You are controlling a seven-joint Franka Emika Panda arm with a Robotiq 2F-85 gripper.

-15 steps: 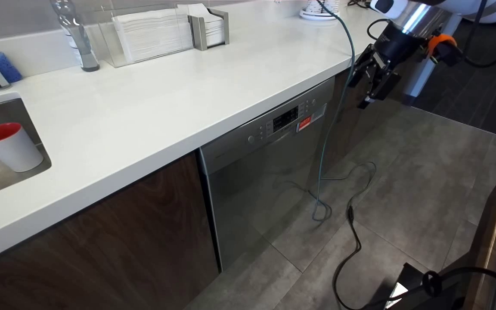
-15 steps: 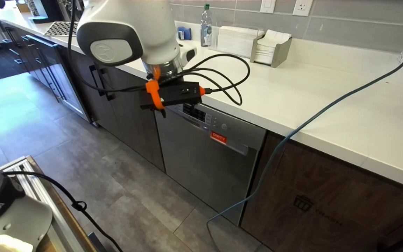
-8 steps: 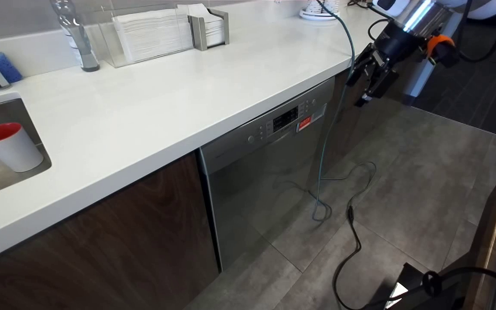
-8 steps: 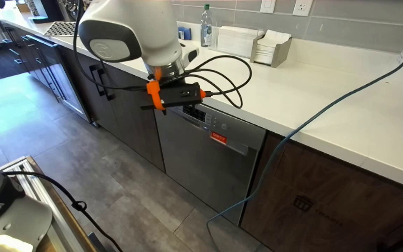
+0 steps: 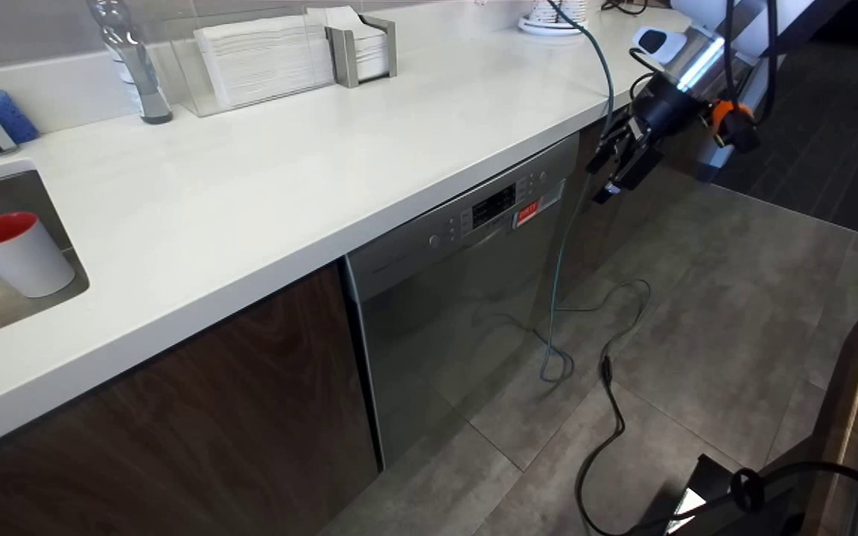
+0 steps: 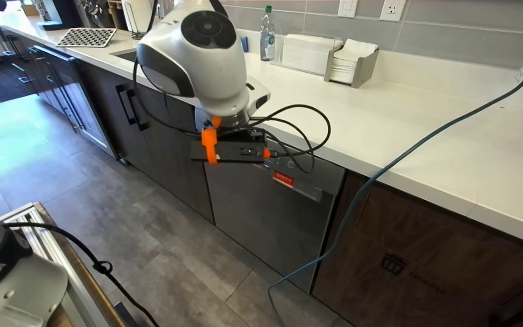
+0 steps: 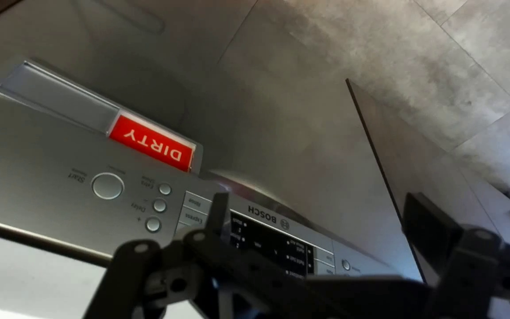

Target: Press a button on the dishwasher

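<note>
The dishwasher is a grey brushed-steel front under the counter, shown in both exterior views (image 5: 444, 350) (image 6: 266, 213) and in the wrist view (image 7: 255, 115). Its black display (image 5: 494, 205) shows no lit digits. In the upside-down wrist view the display (image 7: 277, 243) is partly hidden by my fingers. A large round Start button (image 7: 108, 186) and small round buttons (image 7: 159, 205) sit beside it. A red DIRTY tag (image 7: 151, 141) is on the door. My gripper (image 5: 599, 181) is open and empty, apart from the panel; it also shows in the wrist view (image 7: 317, 212).
The white countertop (image 5: 250, 179) overhangs the dishwasher. A teal cable (image 5: 559, 260) hangs to the floor near the gripper. Dark wooden cabinets (image 6: 425, 254) flank the dishwasher. A napkin holder (image 6: 352, 63), a soap bottle (image 6: 268, 36) and a sink with a red-white cup (image 5: 19, 253) are farther off.
The arm and gripper have moved lower and closer to the dishwasher's control panel. In an exterior view the wrist camera now covers the display. The gripper stays open.
</note>
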